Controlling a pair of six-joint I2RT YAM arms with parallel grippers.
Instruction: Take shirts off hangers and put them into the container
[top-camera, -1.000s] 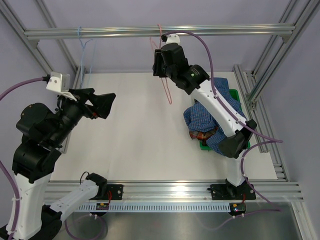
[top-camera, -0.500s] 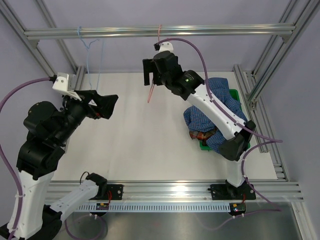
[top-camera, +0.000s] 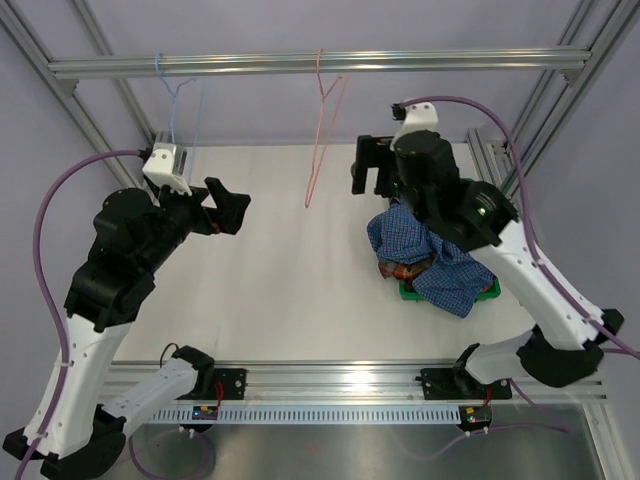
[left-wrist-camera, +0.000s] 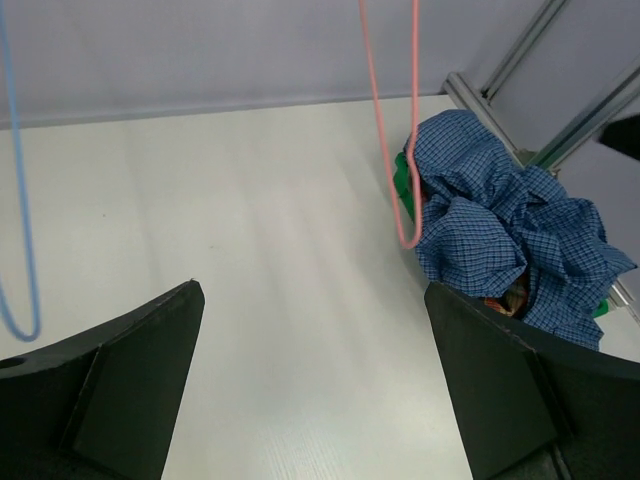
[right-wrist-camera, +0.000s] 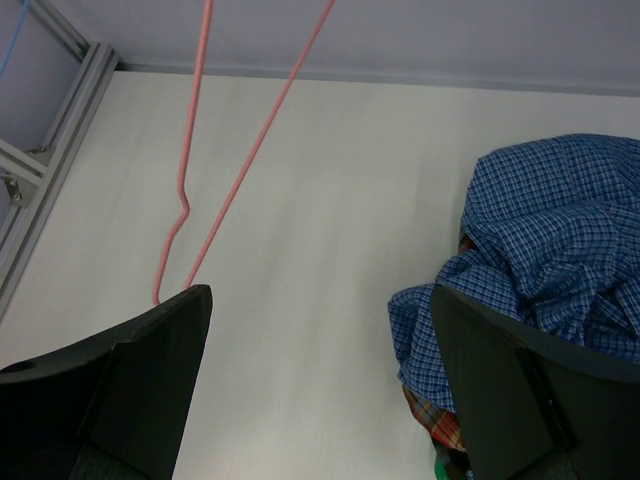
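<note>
We see a blue fine-check shirt (top-camera: 445, 285), red-orange plaid shirt (top-camera: 405, 270), green tray (top-camera: 408, 291), pink hanger (left-wrist-camera: 416, 120), light blue hanger (left-wrist-camera: 20, 180), white table (top-camera: 280, 260).

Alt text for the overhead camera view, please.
The light blue hanger and the pink hanger hang bare from the rail. The blue shirt lies heaped over the plaid shirt on the green tray. The left gripper and right gripper hover open, empty.
</note>
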